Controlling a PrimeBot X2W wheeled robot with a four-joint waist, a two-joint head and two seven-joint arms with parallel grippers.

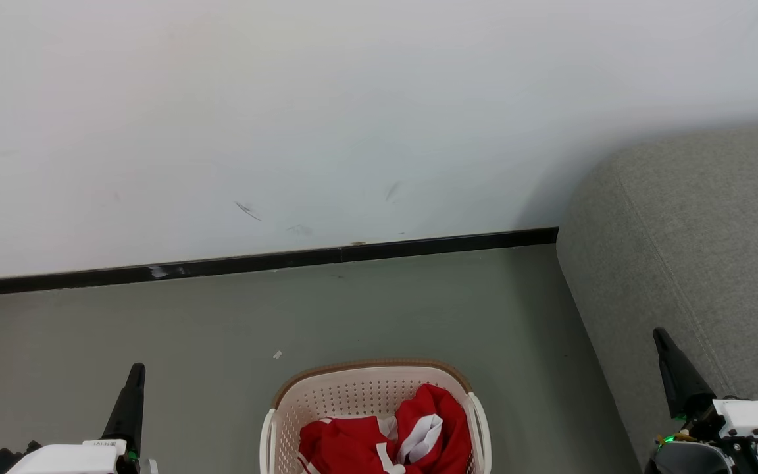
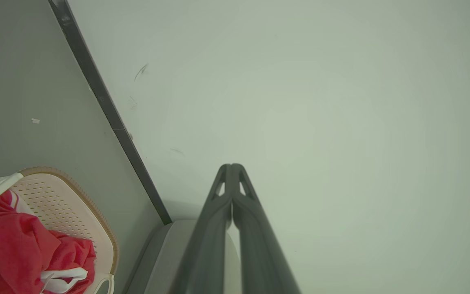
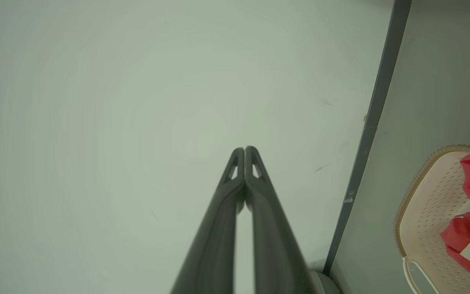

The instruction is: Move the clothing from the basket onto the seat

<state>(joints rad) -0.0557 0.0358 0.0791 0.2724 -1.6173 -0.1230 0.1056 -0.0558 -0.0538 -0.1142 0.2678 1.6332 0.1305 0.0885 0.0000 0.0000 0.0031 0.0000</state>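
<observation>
The cream basket point(image 1: 353, 395) with a brown rim stands on the floor at the bottom middle of the head view. Red clothing point(image 1: 379, 441) with white trim lies bunched inside it. The basket point(image 2: 61, 204) and clothing point(image 2: 18, 253) also appear at the lower left of the left wrist view, and the basket point(image 3: 431, 208) and clothing point(image 3: 469, 228) at the right edge of the right wrist view. The grey seat point(image 1: 695, 263) fills the right side. My left gripper point(image 1: 135, 372) is shut and empty, left of the basket. My right gripper point(image 1: 660, 337) is shut and empty, in front of the seat.
A white wall point(image 1: 353, 118) with a black baseboard point(image 1: 254, 262) runs behind the basket. Grey floor point(image 1: 155, 322) lies between wall and basket, with a small white scrap point(image 1: 277, 355) on it.
</observation>
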